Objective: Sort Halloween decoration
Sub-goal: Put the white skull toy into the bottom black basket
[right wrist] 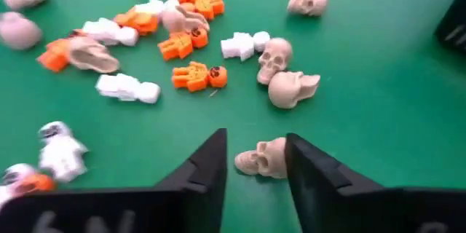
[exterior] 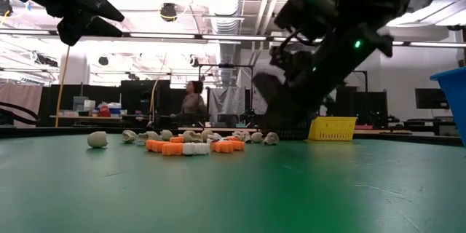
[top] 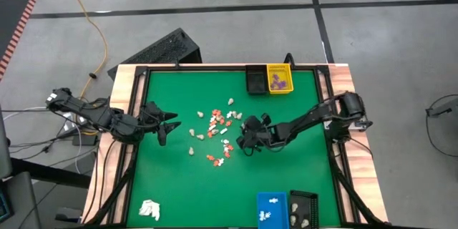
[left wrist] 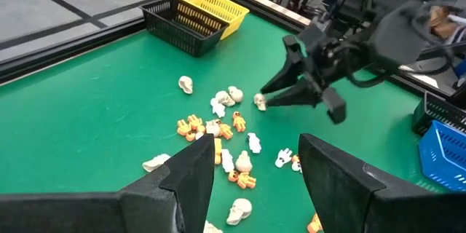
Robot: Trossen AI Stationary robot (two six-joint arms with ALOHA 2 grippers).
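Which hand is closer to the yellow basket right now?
Right. The right hand sits at the pile's edge, with the yellow basket not far beyond it; the left hand hangs left of the pile, much farther from it.

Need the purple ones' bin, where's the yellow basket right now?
High view: the yellow basket sits at the table's far edge, right of centre, touching a black basket on its left.

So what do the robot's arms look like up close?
Both arms are black and jointed. The right arm has small green lights glowing on it. Each ends in a pincer with two flat, dark, wedge-shaped fingers: left pincer, right pincer.
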